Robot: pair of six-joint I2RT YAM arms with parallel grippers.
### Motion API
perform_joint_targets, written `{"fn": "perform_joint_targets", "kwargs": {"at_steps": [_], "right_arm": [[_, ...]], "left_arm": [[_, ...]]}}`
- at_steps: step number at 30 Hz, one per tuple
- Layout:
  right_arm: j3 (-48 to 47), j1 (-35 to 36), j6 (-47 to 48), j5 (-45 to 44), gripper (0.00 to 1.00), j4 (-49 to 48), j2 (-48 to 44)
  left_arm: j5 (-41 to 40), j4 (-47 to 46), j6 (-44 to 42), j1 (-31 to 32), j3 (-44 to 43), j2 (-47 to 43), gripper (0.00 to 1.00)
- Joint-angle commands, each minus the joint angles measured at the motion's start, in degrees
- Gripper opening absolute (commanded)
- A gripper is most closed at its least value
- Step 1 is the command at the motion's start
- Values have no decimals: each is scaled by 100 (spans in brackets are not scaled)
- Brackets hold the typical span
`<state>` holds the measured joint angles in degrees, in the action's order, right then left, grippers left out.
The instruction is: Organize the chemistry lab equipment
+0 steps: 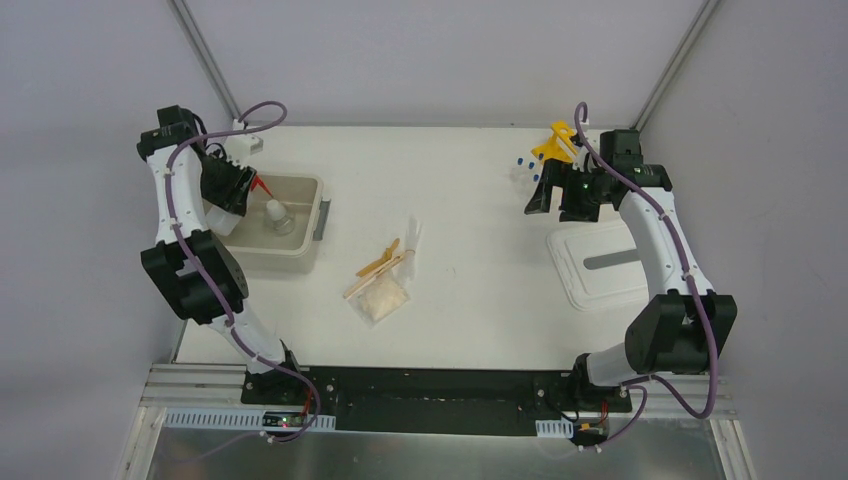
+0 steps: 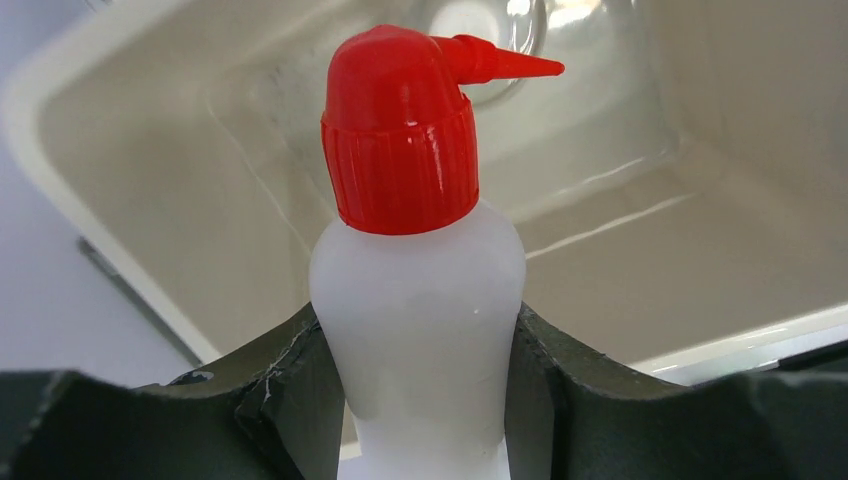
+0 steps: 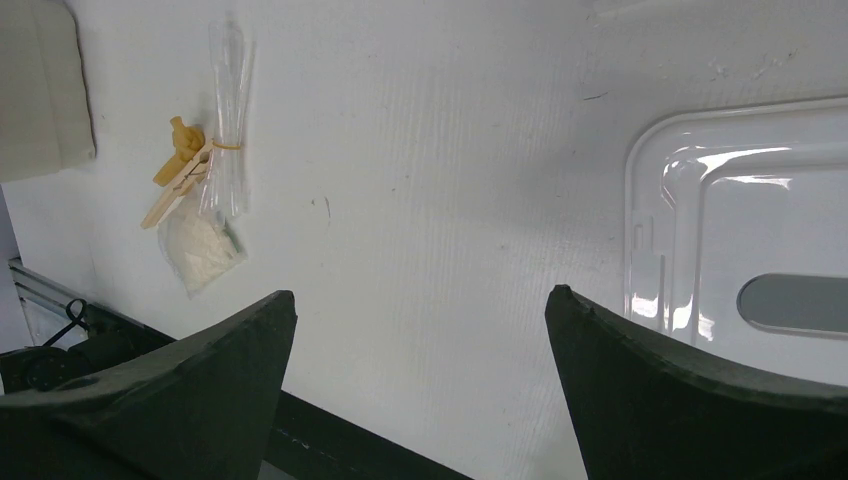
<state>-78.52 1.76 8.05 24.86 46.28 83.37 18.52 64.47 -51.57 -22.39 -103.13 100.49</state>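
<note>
Nearest you, the beige packet [image 1: 381, 301] and wooden sticks [image 1: 374, 268] lie mid-table. Your left gripper [image 2: 420, 400] pinches the squeeze bottle [image 2: 415, 300] over the cream bin [image 1: 302, 183] that holds the beaker [image 1: 278, 216], evidently to deposit it. Your right gripper [image 3: 420, 335] hangs with jaws spread near the far blue-capped tubes [image 1: 526, 166] and yellow rack [image 1: 555, 143].

Top camera looks down from behind the arms [image 1: 190, 270]; left wrist close over the bin [image 2: 150, 200]; right wrist faces nearward, sharing lid [image 3: 700, 200] and wooden sticks [image 3: 175, 185] with top
</note>
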Motion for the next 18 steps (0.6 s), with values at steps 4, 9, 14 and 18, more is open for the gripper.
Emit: {"fn": "perform_joint_targets", "kwargs": {"at_steps": [4,9,14,18], "right_arm": [[-147,33,19,-33,99,24,-95],[-133,35,33,-33,99,52,-103],[-169,35,74,-104,99,108,-118],[-123,35,87,-114,99,118,-163]], "left_arm": [[-404,-589,-429,-272,527,-93,33],[-656,-805,-158,-313,377,225,34],[-1018,-872,-100,-310,331,448,41],[-874,-864,-38,-310,396,365,63]]}}
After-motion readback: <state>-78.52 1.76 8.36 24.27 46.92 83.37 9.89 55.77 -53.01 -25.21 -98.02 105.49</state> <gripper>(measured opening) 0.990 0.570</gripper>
